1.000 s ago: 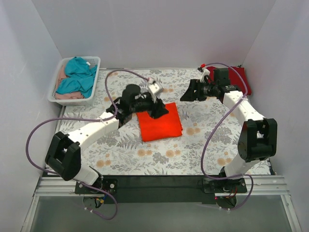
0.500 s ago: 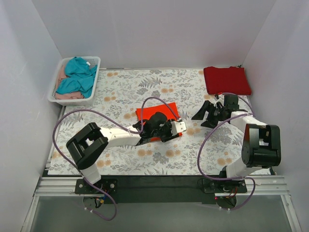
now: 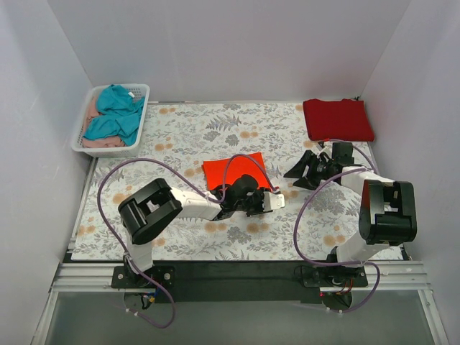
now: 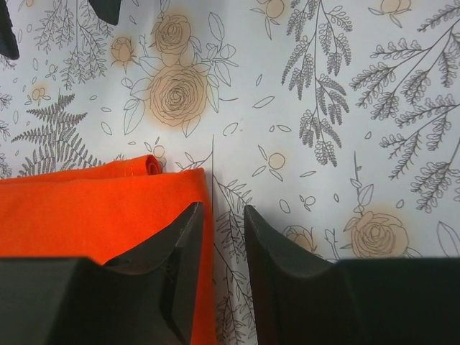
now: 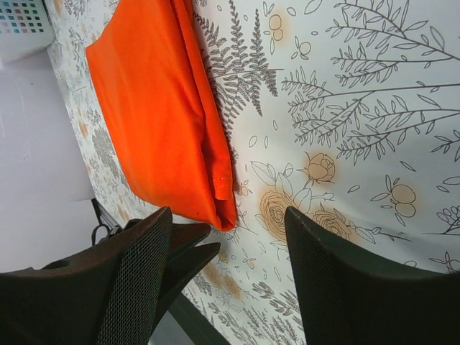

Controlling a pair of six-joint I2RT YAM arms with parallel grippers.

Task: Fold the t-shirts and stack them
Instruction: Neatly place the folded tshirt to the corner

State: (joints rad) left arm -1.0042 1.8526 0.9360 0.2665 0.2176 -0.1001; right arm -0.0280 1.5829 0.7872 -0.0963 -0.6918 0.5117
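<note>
A basket (image 3: 105, 152) at the far left of the table (image 3: 215, 129) holds a teal garment (image 3: 115, 115) and a pale pink garment (image 3: 97, 142). In the middle the folded orange-red t-shirt (image 3: 228, 171) lies flat. The left fingers (image 4: 180, 251) sit at its near right corner, narrowly parted, one over the cloth's edge, one over bare table, gripping nothing. The right fingers (image 5: 136, 273), near the shirt's right side, are spread wide and empty. The folded crimson t-shirt (image 3: 338, 118) lies in the far right corner.

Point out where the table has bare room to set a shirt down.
Bare floral cloth lies along the far edge between the basket and the crimson t-shirt, and along the near edge in front of the orange t-shirt. The centre is crowded: the left gripper at that shirt's edge, the right gripper open just beside it.
</note>
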